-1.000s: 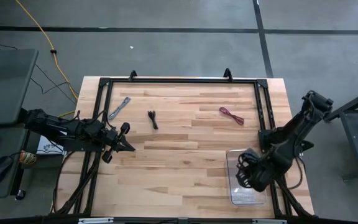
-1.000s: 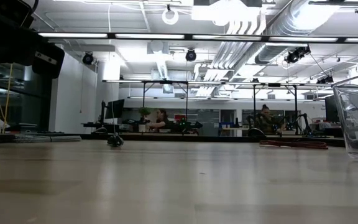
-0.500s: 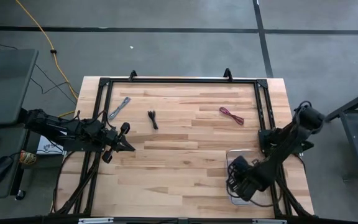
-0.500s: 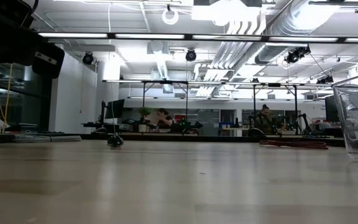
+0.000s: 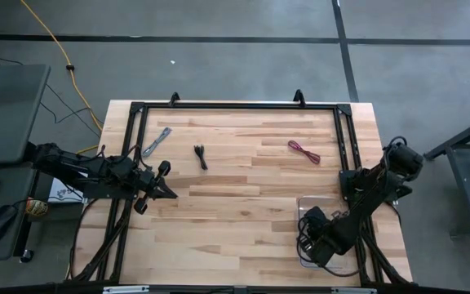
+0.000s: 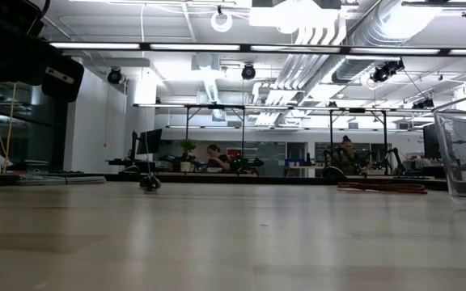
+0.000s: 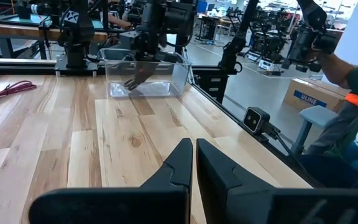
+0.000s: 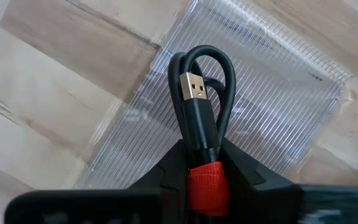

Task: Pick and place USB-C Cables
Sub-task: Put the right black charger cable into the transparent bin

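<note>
Clear bin (image 8: pixel 278 93) below — right fingers (image 8: pixel 166 171) grip black-and-red cable (image 8: pixel 201 118).

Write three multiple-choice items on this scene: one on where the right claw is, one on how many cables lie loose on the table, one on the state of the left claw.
1. Where is the right claw?
A. Over the clear bin
B. Beside the silver-grey cable
C. Off the table

2. How many cables lie loose on the table?
A. One
B. Three
C. Five

3. What is the state of the left claw?
A. Shut on a pink cable
B. Shut, holding nothing
C. Spread wide

Key: 1 A, the right wrist view shows the black-and-red cable held above the bin's ribbed floor. 2 B, silver-grey cable, black cable and pinkish-red cable. 3 B, its fingers meet with nothing between.
</note>
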Robot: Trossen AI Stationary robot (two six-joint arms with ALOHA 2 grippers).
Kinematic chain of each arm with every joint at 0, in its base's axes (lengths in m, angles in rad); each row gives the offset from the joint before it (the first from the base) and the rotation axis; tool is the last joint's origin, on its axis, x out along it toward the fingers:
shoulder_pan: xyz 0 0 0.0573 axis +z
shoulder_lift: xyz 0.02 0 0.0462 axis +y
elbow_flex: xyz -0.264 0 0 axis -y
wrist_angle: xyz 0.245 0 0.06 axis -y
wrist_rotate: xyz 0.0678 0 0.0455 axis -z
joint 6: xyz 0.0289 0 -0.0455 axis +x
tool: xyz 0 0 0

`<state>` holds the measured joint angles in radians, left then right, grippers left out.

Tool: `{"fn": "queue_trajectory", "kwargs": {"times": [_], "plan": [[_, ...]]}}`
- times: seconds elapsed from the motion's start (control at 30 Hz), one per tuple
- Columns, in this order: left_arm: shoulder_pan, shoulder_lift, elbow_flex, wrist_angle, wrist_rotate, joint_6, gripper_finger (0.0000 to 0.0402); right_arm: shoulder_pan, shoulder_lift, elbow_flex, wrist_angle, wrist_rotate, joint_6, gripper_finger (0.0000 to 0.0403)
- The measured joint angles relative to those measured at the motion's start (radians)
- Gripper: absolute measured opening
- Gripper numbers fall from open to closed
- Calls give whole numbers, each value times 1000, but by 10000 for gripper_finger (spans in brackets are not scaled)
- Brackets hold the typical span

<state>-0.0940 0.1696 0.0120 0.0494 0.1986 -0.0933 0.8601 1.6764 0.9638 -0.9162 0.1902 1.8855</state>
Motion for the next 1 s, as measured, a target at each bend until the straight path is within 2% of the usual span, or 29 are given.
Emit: {"fn": "queue_trajectory", "kwargs": {"times": [0.3,0.8,1.0], "plan": [[0,0,0,0,0,0,3,0,1,-1,-11,12,-1,79],[0,0,0,0,0,0,3,-1,3,-3,-21,8,-22,85],[0,0,0,0,0,0,3,-1,3,-3,-22,10,-24,126]]}}
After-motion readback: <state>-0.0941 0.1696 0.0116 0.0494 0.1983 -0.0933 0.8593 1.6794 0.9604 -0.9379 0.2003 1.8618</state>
